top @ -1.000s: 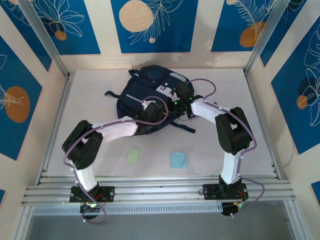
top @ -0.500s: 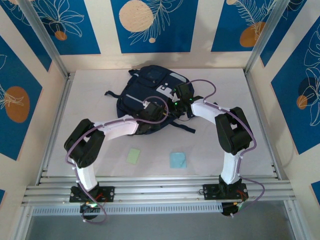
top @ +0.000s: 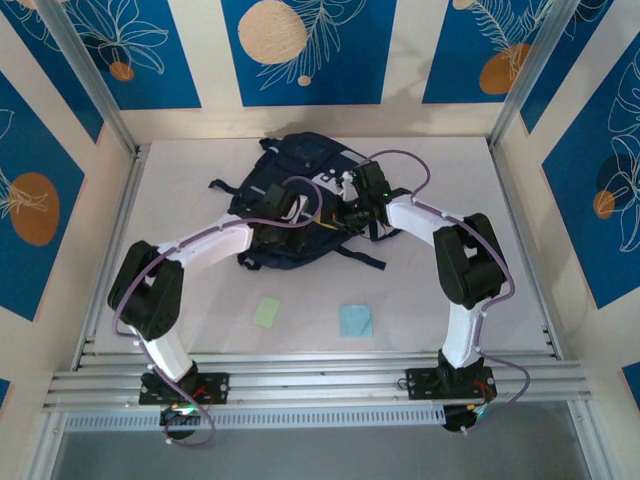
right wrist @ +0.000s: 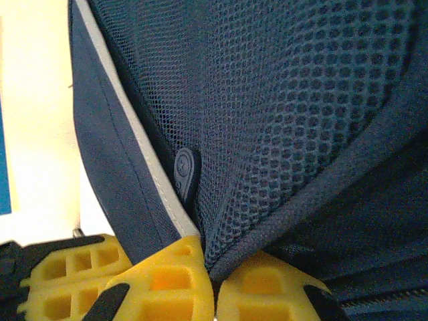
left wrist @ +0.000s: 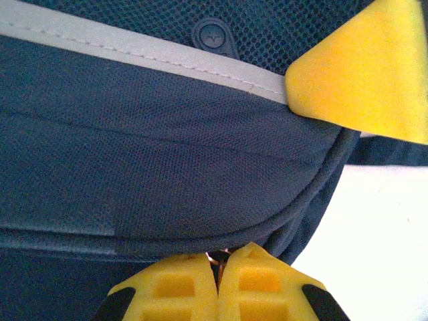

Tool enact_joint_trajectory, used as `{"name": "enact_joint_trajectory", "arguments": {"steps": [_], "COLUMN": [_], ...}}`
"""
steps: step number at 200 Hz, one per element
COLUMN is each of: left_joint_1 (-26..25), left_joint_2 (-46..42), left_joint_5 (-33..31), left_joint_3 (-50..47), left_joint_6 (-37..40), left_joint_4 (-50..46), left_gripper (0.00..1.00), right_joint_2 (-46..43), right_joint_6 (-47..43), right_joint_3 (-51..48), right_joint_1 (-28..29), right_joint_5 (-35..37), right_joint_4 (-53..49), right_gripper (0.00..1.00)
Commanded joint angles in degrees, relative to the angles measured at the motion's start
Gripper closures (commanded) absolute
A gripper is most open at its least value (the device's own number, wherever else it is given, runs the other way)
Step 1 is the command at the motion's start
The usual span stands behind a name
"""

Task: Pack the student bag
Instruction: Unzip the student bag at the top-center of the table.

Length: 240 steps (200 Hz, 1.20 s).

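Student bag (top: pixel 300 160): lies flat on the white table (top: pixel 420 320), toward its far side.
Left gripper (left wrist: pixel 218 264): at the bag's right-hand portion, fingers pressed together and nipping the bag's piped edge.
Right gripper (right wrist: pixel 210 269): just beside the left one, fingers closed tight on a fold of the bag's mesh (right wrist: pixel 281 100).
Green card (top: pixel 267 311), blue card (top: pixel 356 320): on the table, on the near side of the bag and apart from it.

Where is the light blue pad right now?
In the top external view, the light blue pad lies flat on the near part of the white table. It is right of the green pad and nearer the arm bases than the student bag.
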Motion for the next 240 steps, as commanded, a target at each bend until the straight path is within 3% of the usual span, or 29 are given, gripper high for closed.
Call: {"name": "enact_joint_trajectory", "arguments": {"steps": [1, 36, 76, 98, 127, 137, 148, 216, 240], "left_joint_1": [6.0, 5.0, 0.8, -0.1, -0.3, -0.3, -0.1, 3.5, 7.4], "left_joint_2": [-1.1, -0.1, 2.0, 3.0, 3.1, 3.3, 3.8, -0.7, -1.4], "left_joint_5": [-4.6, -0.3, -9.5, -9.8, -7.5, -7.4, -7.9, -10.1, -13.7], "left_joint_3": [0.5, 1.1, 0.1, 0.0, -0.7, -0.5, 0.2, -0.5, -0.5], "left_joint_6": [7.2, 6.4, 4.2, 4.7, 6.7, 8.4, 10.2, 12.5, 10.0], "left_joint_4": [-12.7, -12.0, -10.2, -11.3, -12.5, -13.7, -15.5, -12.4, -13.2], "left_gripper": [1.0, 1.0, 1.0, 0.88, 0.79, 0.85, 1.0, 1.0, 1.0], "right_joint_2": [-2.7, -3.2, -2.5, -1.4, -0.9, -1.1, -1.3, -1.1, -0.9], "right_joint_6": [-9.1, -5.2, 2.4, 2.7, 1.7, 0.3, -2.3, -8.0, -11.1], "right_joint_3": [0.3, -0.2, 0.5, 2.1, 2.9, 3.0, 3.3, 4.6, 5.3], "right_joint_1": [-4.9, -5.9, -2.8, -2.1, -2.0, -1.9, -2.0, -5.5, -7.0], "right_joint_5": [1.4, -1.4, -2.5, -1.2, 0.8, 1.9, 3.2, 5.7, 6.3], "right_joint_4": [-7.9, -5.6, -1.8, -2.7, -3.6, -4.2, -5.0, -8.7, -10.4], "right_gripper": [1.0, 1.0, 1.0, 1.0, 1.0, 1.0, 1.0, 1.0, 1.0]}}
